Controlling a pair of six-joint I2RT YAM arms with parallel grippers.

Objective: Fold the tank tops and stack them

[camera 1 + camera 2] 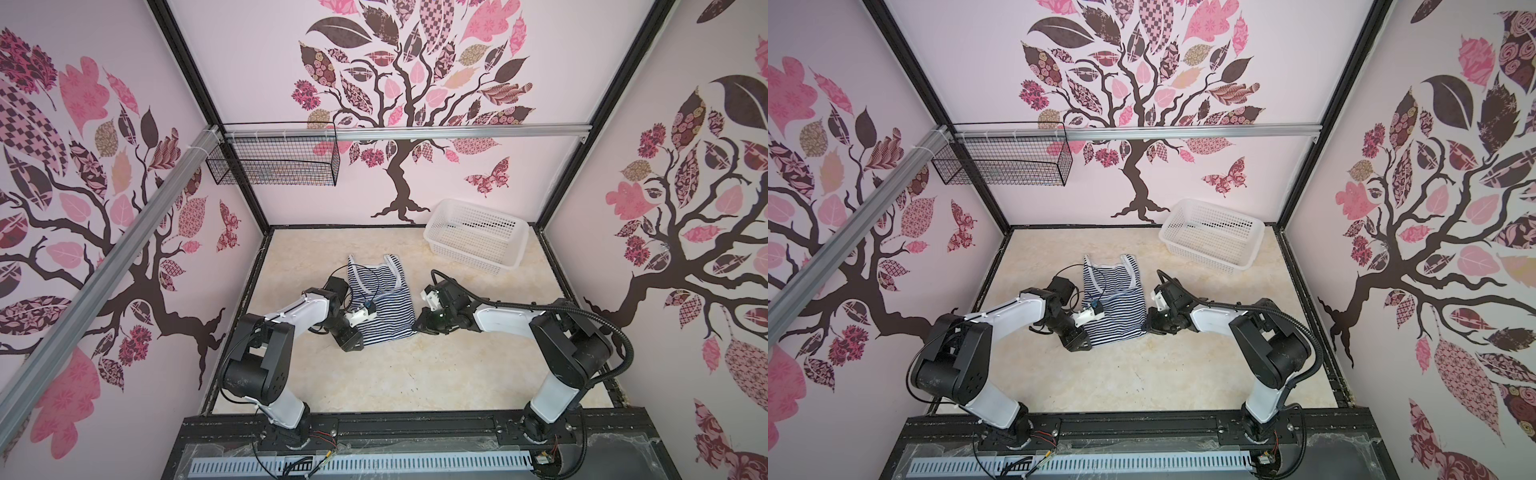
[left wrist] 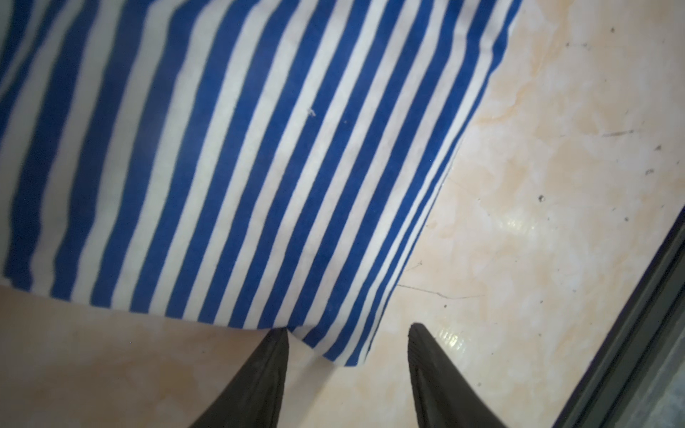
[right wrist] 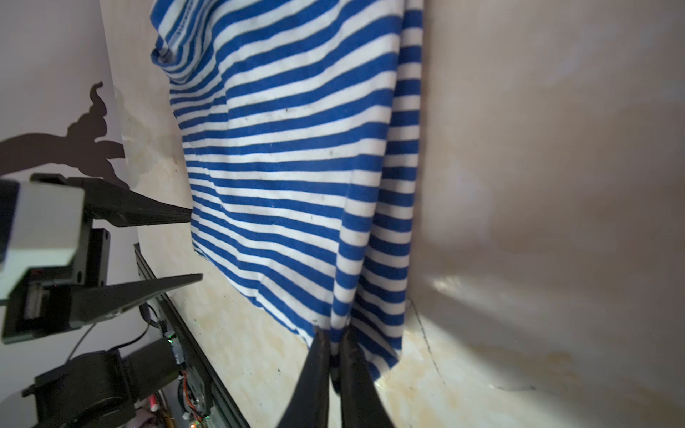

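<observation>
The right hand (image 3: 331, 335) is closed tight on the hem of the fine-striped tank top (image 3: 289, 178), just short of the hem corner on the basket's (image 1: 486, 212) side. A ridge of cloth is drawn up from between its fingers.

The left hand (image 2: 346, 329) is held partly open at the hem corner turned away from the basket. That corner is seen lying between the two fingers (image 2: 267, 370). One tip is set against the hem edge and the other is over bare bench (image 2: 537, 222) just beside the cloth. Nothing is gripped by it.

In both top views the two hands are found low over the bench, at the end of the cloth farthest from the basket.

The fine-striped tank top is spread flat on the bench, clear of the basket. It is near the basket but not touching it. Its white-edged neck and straps are turned away from the hands.


The basket itself, white and perforated, is stood on the bench beyond the tank top.
</observation>
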